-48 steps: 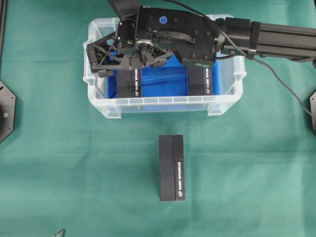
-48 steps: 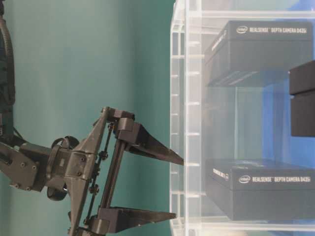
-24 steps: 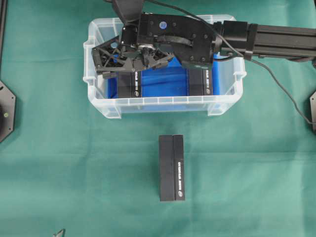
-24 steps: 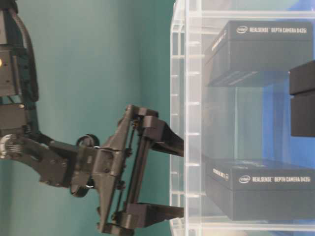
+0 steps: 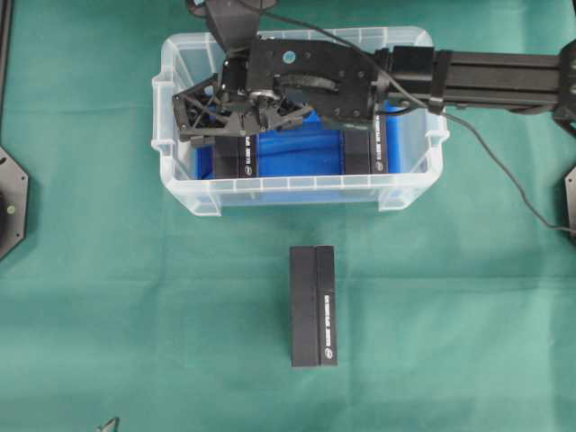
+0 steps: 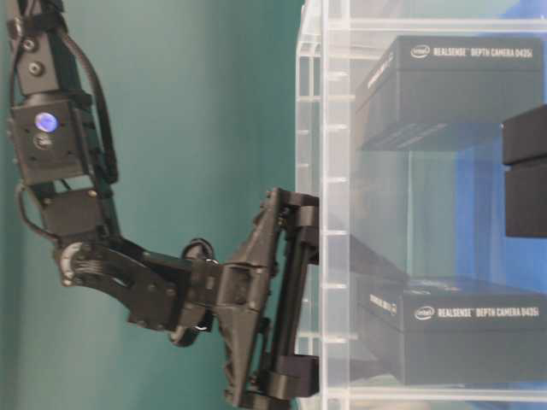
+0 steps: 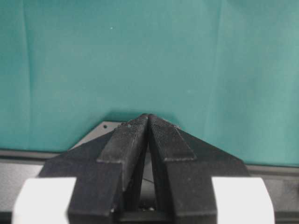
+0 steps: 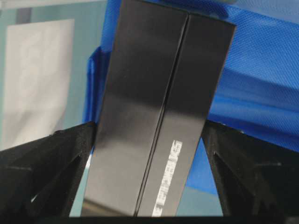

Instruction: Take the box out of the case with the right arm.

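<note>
The clear case [image 5: 184, 193] with a blue lining holds two black boxes. My right arm [image 5: 504, 79] reaches in from the right, and its gripper [image 5: 191, 117] tips down over the left box [image 5: 236, 155]. In the right wrist view that box [image 8: 159, 116] stands between the two fingers [image 8: 51, 163] of the open right gripper [image 8: 149, 126], filling most of the gap. From table level the gripper [image 6: 299, 299] sits at the case wall [image 6: 329, 171], above the lower box [image 6: 453, 333]. My left gripper [image 7: 148, 117] is shut on nothing, above bare green cloth.
A second black box [image 5: 371, 153] lies at the right end of the case, partly under my right arm. Another black box [image 5: 313, 306] lies on the green cloth in front of the case. Black mounts sit at the left edge [image 5: 11, 202] and right edge [image 5: 570, 202].
My right gripper has pitched down and dropped into the case around the left box, staying open. The boxes and the left gripper have not moved.
</note>
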### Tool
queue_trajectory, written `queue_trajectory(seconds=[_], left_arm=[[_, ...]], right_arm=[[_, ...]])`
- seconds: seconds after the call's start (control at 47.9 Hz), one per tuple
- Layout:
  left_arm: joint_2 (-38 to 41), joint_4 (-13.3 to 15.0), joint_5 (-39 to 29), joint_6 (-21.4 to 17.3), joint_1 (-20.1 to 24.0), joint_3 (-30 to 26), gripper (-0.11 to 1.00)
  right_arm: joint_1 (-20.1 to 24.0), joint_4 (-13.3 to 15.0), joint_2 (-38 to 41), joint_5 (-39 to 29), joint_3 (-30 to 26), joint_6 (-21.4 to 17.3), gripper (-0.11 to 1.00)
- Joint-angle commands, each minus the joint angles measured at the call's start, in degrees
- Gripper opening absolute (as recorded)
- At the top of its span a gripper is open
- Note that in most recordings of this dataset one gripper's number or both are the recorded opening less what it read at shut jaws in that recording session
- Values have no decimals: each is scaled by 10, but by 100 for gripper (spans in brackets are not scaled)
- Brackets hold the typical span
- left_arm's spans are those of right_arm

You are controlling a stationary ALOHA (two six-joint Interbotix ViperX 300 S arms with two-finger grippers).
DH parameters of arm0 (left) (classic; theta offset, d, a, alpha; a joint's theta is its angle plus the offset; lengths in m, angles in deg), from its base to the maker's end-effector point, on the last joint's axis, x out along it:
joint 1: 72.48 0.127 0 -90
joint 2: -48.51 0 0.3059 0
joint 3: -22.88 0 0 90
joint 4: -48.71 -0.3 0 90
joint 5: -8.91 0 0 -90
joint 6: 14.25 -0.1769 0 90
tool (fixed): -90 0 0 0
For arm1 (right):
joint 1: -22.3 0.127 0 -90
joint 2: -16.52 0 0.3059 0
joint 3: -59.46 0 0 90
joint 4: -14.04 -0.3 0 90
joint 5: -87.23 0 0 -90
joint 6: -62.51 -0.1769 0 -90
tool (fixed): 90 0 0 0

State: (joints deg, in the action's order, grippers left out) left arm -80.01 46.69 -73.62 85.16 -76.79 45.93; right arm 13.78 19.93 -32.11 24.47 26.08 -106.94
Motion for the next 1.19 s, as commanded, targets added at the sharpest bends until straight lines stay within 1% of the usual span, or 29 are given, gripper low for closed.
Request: queue_trajectory(seconds=[0.0, 0.459, 0.731, 0.772, 0.814, 0.877, 0.898, 0.981, 1.169], left_arm=[[4, -1, 1, 0, 2, -15, 2], [4, -1, 1, 0, 2, -14, 2], [4, -1, 1, 0, 2, -15, 2], [4, -1, 1, 0, 2, -15, 2], [4, -1, 1, 0, 2, -15, 2], [4, -1, 1, 0, 2, -15, 2], [4, -1, 1, 0, 3, -15, 2], [4, -1, 1, 0, 2, -15, 2], [4, -1, 1, 0, 2, -15, 2]], right_arm=[[-1, -1, -10, 8, -5, 1, 94], [-1, -2, -3, 6, -5, 0, 94], [-1, -11, -3, 3, -5, -3, 93], [-1, -11, -3, 1, -5, -3, 91], [-1, -11, -2, 0, -5, -6, 88], [-1, -9, -3, 0, -5, -13, 76], [0, -9, -3, 0, -5, -16, 74], [0, -9, -2, -3, -5, -23, 73], [0, -9, -3, -4, -5, -24, 73]])
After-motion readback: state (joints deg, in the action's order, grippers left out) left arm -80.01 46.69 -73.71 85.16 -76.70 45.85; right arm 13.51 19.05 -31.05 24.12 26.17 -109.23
